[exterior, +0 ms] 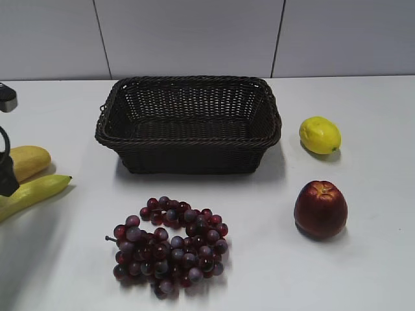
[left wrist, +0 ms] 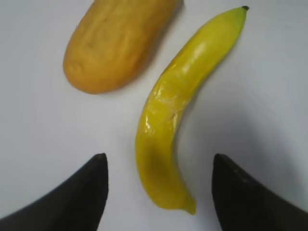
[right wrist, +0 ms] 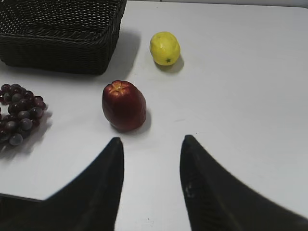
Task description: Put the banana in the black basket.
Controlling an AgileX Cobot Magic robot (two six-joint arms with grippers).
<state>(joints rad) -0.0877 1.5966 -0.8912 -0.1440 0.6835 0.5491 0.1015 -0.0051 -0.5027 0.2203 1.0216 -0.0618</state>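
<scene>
The banana (left wrist: pixel 168 115) lies flat on the white table, slim, curved, bright yellow with a dark tip. It also shows at the far left of the exterior view (exterior: pixel 35 190). My left gripper (left wrist: pixel 159 166) is open above it, its fingers on either side of the banana's lower end, apart from it. Only part of the left arm (exterior: pixel 6 172) shows in the exterior view. The black basket (exterior: pixel 188 139) stands empty at the middle back, and its corner shows in the right wrist view (right wrist: pixel 62 53). My right gripper (right wrist: pixel 151 147) is open and empty over bare table.
A dull orange-yellow oblong fruit (left wrist: pixel 115 43) (exterior: pixel 26 161) lies beside the banana. Dark red grapes (exterior: pixel 170 246) lie in front of the basket. A red apple (exterior: pixel 320 208) and a lemon (exterior: pixel 320 135) sit at the right, and both show in the right wrist view (right wrist: pixel 123 106) (right wrist: pixel 164 48).
</scene>
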